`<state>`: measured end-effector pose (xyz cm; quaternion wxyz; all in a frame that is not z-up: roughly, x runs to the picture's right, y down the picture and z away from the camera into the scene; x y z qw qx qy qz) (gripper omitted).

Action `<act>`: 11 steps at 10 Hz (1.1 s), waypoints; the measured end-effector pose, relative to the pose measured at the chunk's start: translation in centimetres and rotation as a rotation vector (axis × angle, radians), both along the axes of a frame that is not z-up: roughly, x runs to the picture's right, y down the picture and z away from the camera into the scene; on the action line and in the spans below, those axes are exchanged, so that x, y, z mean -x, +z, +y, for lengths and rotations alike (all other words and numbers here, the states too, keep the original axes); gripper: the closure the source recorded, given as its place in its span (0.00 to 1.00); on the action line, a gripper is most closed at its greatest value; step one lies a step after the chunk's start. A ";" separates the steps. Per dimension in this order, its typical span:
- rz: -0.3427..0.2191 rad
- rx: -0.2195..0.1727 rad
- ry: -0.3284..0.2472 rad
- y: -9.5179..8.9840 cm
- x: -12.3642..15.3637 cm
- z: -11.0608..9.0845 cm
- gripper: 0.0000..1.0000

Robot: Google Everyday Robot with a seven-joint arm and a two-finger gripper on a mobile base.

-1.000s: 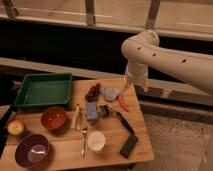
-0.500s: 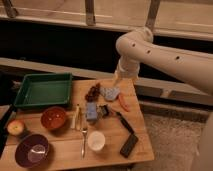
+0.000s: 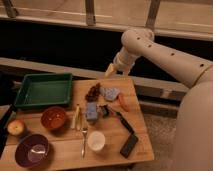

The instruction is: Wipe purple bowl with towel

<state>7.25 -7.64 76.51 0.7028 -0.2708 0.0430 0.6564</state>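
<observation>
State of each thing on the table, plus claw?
purple bowl: upright, front-left corner.
blue-grey cloth: crumpled, near table's far edge, unheld.
green tray: empty.
brown bowl: upright.
white cup: upright.
claw: over table's far edge, touching nothing.

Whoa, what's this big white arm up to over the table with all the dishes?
It's a one-armed robot that is meant to wipe the purple bowl with a towel. Its hand hovers over the far edge of the wooden table, touching nothing. The greyish cloth, probably the towel, lies near the far edge. The bowl sits at the near left corner, far from the hand. No wiping has begun.
</observation>
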 end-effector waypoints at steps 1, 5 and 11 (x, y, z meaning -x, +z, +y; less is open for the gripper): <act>0.000 0.000 0.000 0.0 0.0 0.0 0.34; 0.040 0.015 0.020 0.5 -0.6 0.9 0.34; 0.111 0.136 0.059 6.7 -1.6 7.4 0.34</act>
